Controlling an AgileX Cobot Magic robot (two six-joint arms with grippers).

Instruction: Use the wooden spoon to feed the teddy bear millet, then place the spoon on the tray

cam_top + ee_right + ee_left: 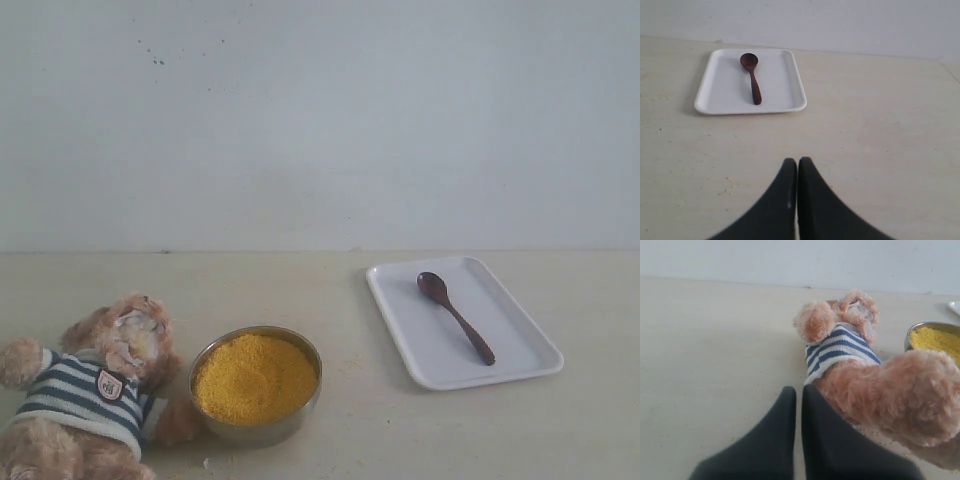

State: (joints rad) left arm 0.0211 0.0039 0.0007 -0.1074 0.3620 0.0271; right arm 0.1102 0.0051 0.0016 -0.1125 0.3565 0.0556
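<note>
AgileX Cobot Magic, wrist cams: the L arm's matte charcoal-black two-finger gripper (798,390) has smooth fingers (771,442) w/ rounded tips, each flaring in a curve to a broad base. The R arm's black two-finger gripper (797,161) is the same build: slim rounded tips, wide swept bases, soft sheen. One of its fingers (788,204) carries a tiny pale speck nr its inner edge.

teddy bear (90,390): light brown, navy-and-white striped shirt
millet (254,377): bright yellow
wooden spoon (455,316): dark reddish-brown
tray (410,330): white
</note>
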